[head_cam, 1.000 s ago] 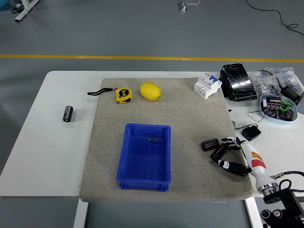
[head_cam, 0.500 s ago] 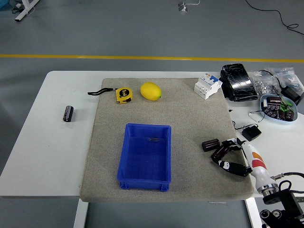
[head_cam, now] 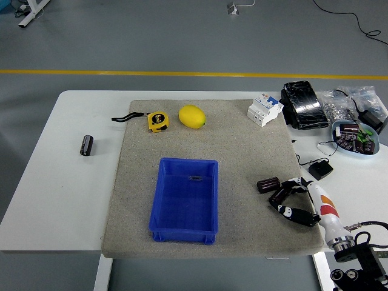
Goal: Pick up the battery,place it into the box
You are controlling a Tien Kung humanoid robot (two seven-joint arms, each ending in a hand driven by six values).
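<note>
**Closing on a battery, right hand around it**

Sitting on the grey mat [head_cam: 242, 145], another battery [head_cam: 267, 184] lies right of the blue box [head_cam: 184, 200] and just up-left of the right hand [head_cam: 290, 199]. Its long axis runs roughly left-right across the picture, tilted a bit, with one end toward the box and the other toward the hand. It lies flat on its side, not upright.

Right hand comes in from the lower right corner, fingers curled around a dark battery. Fingertips sit right beside the other battery's right end; whether they touch it is hard to tell. Left hand is not in view, so the right is the only candidate.

Judgement: the fingers are already closing on a battery. Next move likely needs a lift of the battery between the fingers, then a carry left to the box, which is open, near and looks empty apart from a small mark on its floor.

A third dark cylinder [head_cam: 87, 145] lies far left on the white table [head_cam: 66, 200], well apart from the hand.
</note>
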